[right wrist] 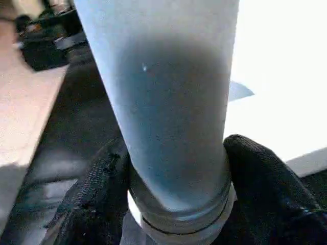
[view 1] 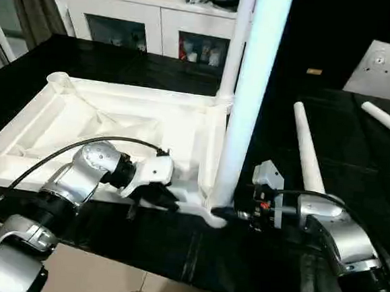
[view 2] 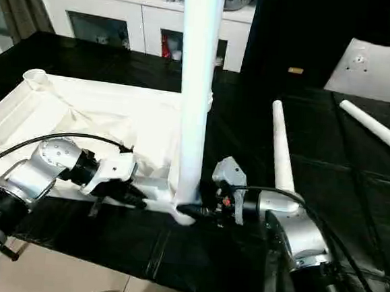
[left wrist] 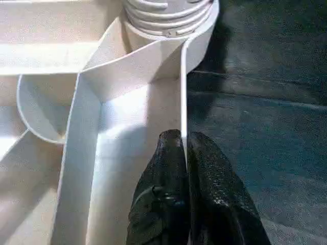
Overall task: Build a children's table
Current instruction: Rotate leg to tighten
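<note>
Pinching raised rim of white plastic ribbed tabletop (view 1: 116, 123) in closed left gripper (left wrist: 185, 148), steadying it. Clasping upright white tapered tube leg (view 1: 249, 96) between right gripper (right wrist: 176, 191) fingers, seating base in near corner socket.

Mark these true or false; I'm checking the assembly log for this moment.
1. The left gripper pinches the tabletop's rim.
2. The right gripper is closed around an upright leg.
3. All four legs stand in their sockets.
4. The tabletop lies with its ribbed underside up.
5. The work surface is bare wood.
1. True: the left gripper is shut on the tabletop rim.
2. True: the right gripper clasps the upright leg near its base.
3. False: two loose legs, one and another, lie on the table.
4. True.
5. False: a black cloth covers it.
</note>
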